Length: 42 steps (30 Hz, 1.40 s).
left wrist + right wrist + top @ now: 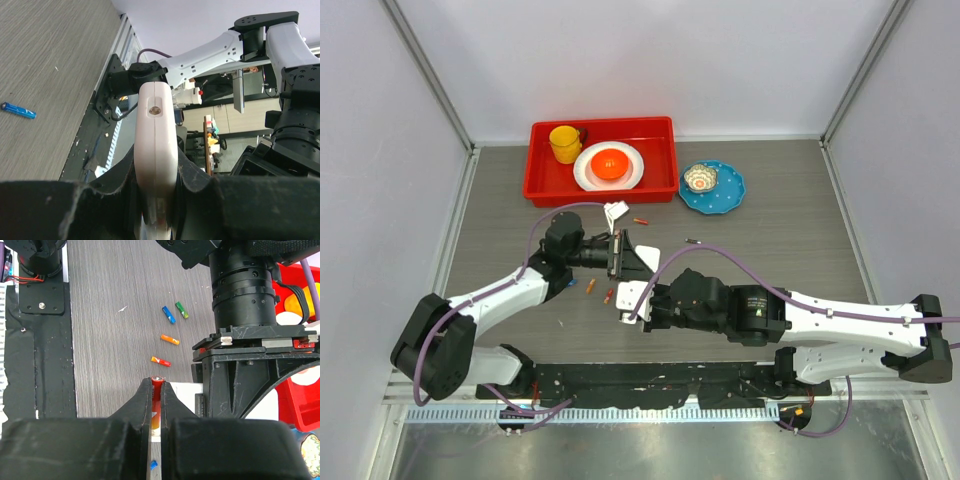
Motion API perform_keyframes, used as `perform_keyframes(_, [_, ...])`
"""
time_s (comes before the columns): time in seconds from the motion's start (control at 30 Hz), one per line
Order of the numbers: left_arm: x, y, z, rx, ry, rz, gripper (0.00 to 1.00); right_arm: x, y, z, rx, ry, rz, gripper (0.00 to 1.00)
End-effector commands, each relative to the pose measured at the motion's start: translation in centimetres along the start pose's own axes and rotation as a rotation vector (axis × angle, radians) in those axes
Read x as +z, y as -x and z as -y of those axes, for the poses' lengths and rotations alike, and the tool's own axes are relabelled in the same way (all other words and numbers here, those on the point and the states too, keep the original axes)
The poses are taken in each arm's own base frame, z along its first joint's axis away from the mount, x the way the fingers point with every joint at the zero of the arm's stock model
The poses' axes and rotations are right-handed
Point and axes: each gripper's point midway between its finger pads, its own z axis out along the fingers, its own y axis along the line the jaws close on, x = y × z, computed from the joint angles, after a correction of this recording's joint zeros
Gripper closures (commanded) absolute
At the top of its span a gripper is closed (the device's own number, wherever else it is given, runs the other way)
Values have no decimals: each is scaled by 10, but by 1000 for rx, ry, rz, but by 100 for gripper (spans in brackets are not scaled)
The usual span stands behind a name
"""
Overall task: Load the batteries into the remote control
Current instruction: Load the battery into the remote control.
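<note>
Several loose batteries lie on the worktop just beyond the hands. Another, a red battery, is clamped in the right hand, its lower end buried between the fingers. The left hand grips the remote control edge-on, keypad face unseen.

Top view: fixed high above and behind the arm bases, aimed down toward the far wall, wide enough for the whole table. Left wrist view: very close, rolled sideways, sighting along the left gripper and remote control toward the near edge and right arm. Right wrist view: close, aimed straight down past the right gripper and its battery. Shared by top and right wrist views: loose batteries, near middle of table.
</note>
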Motion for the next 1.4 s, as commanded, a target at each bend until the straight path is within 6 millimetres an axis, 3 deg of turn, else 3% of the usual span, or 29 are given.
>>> perform_keyframes(0.0, [-1,2,32,119,-73,-14,100,-4,15,7,-23,-26,42,99])
perform_keyframes(0.67, [-1,-3,52,186,-138,-26,100,4,-3,-6,-71,23,-50,99])
perform_keyframes(1.07, [-2,-3,51,203,-142,-11,100,3,-11,-12,-88,54,-105,99])
perform_keyframes(1.37, [-6,-2,65,238,-200,40,100,-3,-18,-11,-64,33,-113,99])
